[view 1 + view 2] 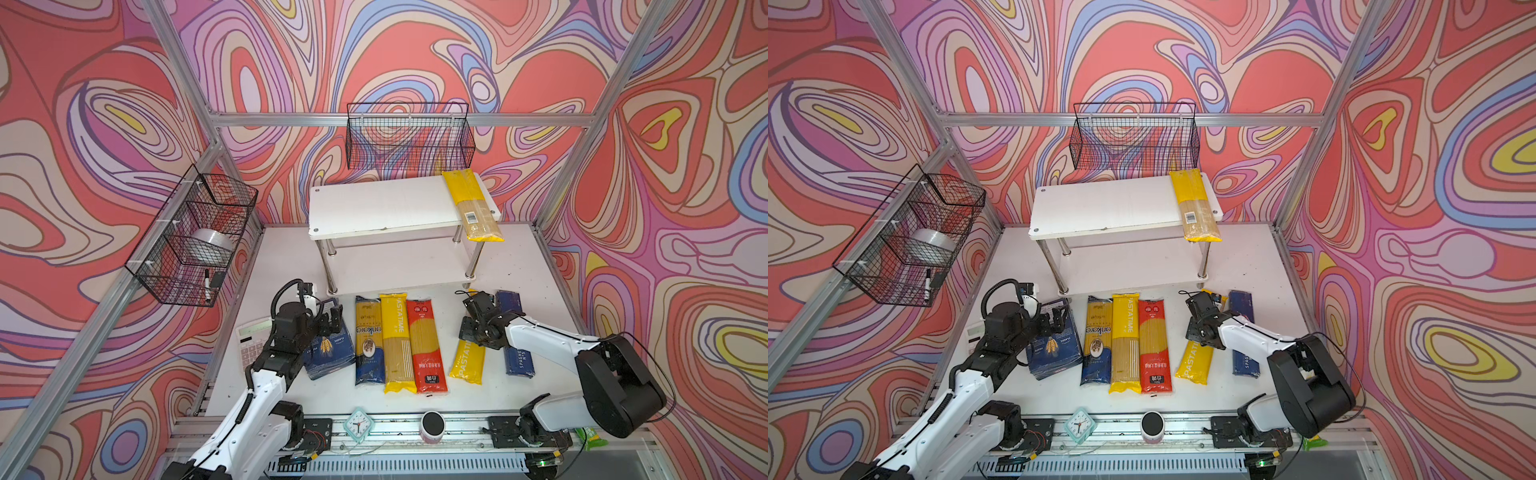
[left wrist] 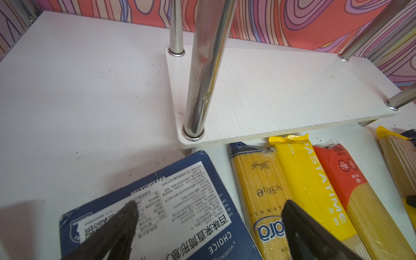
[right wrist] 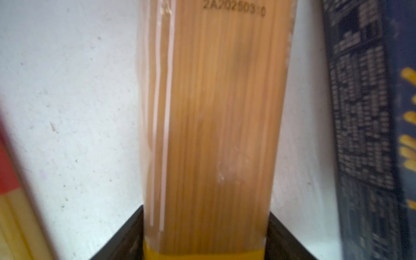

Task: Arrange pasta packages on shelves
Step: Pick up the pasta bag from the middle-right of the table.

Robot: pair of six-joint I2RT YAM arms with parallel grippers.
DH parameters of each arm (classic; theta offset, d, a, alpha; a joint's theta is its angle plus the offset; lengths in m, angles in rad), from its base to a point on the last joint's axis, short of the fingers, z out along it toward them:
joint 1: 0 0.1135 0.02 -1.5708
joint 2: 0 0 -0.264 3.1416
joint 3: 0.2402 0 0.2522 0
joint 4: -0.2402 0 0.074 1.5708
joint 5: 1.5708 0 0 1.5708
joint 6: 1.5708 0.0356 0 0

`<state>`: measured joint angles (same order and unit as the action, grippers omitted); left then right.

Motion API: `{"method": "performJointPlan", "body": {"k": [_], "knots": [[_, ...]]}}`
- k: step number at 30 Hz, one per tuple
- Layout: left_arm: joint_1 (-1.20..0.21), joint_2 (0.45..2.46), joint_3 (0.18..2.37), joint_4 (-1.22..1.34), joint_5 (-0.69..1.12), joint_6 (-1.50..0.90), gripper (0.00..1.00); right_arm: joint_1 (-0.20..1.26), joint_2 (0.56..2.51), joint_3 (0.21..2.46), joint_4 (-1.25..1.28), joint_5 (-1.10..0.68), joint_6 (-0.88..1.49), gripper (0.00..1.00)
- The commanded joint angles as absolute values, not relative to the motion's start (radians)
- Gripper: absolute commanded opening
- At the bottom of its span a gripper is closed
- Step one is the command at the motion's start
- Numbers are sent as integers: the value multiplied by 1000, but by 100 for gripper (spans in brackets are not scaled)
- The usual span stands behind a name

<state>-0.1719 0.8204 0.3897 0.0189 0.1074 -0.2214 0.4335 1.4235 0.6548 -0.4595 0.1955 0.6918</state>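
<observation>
Yellow PASTATIME pack [image 1: 468, 361] lies flat on the table at the right, nearer than the white rack [image 1: 374, 208]. The right gripper [image 3: 206, 212] has its jaws pressed against the pack's two long edges, and a narrow blue box [image 1: 517, 353] lies just to the pack's right. The left gripper [image 1: 330, 320] hangs with jaws spread wide over the wide blue Barilla box [image 2: 180, 202] at the left, holding nothing, while a barcode pack [image 1: 471, 203] lies across the right end of the rack's top board, overhanging its near edge.
</observation>
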Motion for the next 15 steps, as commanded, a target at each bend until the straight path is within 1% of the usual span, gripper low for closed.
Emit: {"method": "performJointPlan", "body": {"k": [1, 7, 10, 11, 13, 15], "knots": [[-179, 821, 377, 32, 107, -232, 100, 440, 1437, 635, -533, 185, 682, 70], [-179, 821, 377, 32, 107, -232, 100, 442, 1409, 620, -538, 167, 683, 55], [-179, 821, 377, 32, 107, -232, 100, 441, 1378, 621, -553, 190, 679, 51], [-179, 821, 377, 32, 107, -232, 100, 441, 1369, 621, -546, 191, 671, 48], [-179, 821, 378, 33, 106, -232, 100, 441, 1359, 632, -556, 196, 667, 38], [-179, 821, 377, 32, 106, -232, 100, 441, 1352, 634, -553, 189, 666, 35]]}}
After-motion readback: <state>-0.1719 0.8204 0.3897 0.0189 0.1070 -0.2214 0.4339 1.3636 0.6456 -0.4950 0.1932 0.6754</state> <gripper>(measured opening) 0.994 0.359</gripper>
